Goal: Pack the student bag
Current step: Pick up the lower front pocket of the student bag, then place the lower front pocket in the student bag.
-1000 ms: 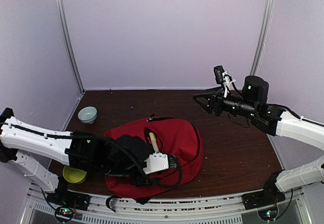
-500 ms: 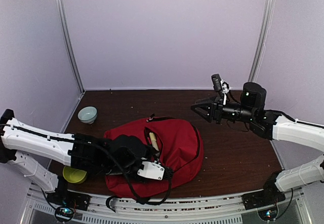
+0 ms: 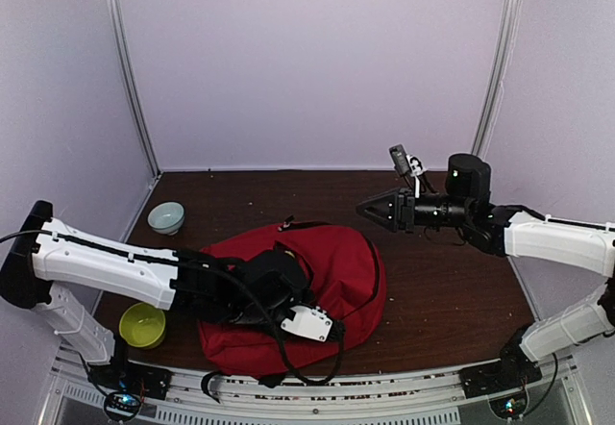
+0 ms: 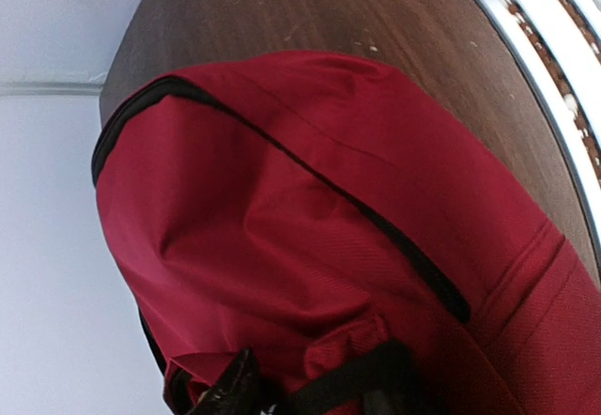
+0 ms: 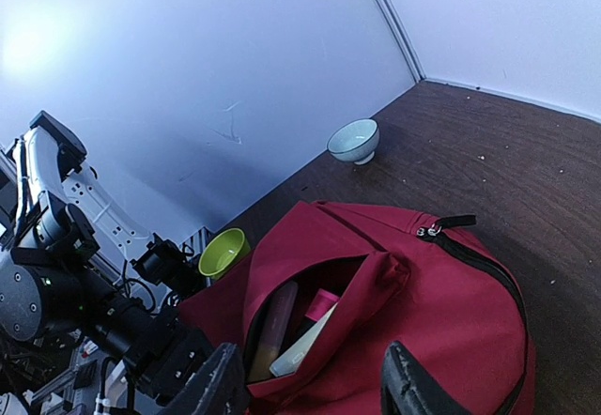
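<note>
Item: student bag (image 3: 346, 271), red, lying flat at lower centre of the table (image 3: 452, 281). Its long axis runs across the frame, with the rounded top towards the right and the open mouth facing up. The contents are half hidden: a cream tube (image 5: 272, 326) and a pink item (image 5: 322, 302) that cannot be identified.

The left gripper (image 3: 286, 292) is over the bag's middle, on the near side. Its fingers are covered by its own arm, so its grip cannot be told.

The right gripper (image 3: 368, 208) is above the table beyond the bag's upper right, with fingers apart and empty.
</note>
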Controlling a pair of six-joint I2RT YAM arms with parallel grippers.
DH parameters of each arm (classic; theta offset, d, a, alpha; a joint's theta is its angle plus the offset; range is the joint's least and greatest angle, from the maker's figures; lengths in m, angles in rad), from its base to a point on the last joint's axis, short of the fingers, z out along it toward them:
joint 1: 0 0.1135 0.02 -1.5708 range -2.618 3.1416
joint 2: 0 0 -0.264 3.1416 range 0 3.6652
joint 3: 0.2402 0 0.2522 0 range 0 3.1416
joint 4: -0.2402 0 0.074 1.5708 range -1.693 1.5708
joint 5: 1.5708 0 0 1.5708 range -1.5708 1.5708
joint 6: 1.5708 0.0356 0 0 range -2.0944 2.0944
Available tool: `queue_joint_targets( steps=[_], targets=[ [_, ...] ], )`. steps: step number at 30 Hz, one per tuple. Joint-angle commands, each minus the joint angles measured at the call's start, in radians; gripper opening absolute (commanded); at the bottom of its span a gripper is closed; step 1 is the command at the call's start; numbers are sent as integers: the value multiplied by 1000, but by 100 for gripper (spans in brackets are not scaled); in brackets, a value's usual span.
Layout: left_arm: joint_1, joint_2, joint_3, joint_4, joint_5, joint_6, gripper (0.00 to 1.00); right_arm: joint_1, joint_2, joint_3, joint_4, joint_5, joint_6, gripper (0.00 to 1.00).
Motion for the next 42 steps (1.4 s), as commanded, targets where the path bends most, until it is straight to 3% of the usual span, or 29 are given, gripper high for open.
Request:
queue_joint_targets(
  steps=[1, 5, 6, 12, 18, 23, 28, 35, 42],
  targets=[
    [8, 28, 52, 33, 24, 14, 32, -9, 0, 26, 26, -30, 21, 50],
    [10, 37, 69, 23, 36, -1, 3, -10, 2, 23, 23, -17, 13, 50],
    [9, 41, 72, 23, 33, -11, 0, -9, 2, 22, 19, -15, 12, 49],
    [29, 28, 81, 65, -32, -147, 0, -9, -13, 15, -7, 8, -5, 48],
    [87, -69, 4, 226, -50, -430, 0, 12, -74, -81, 99, 100, -46, 43],
    [129, -150, -123, 407, -6, -677, 0, 137, -150, -159, 85, 277, -230, 43],
    [136, -185, -211, 594, 47, -753, 0, 262, -153, -208, 83, 367, -330, 43],
    [152, -156, -214, 672, 91, -802, 0, 401, -61, -222, 121, 440, -394, 45],
    [184, -154, -245, 665, 112, -873, 0, 442, 51, -204, 190, 514, -410, 49]
  ],
)
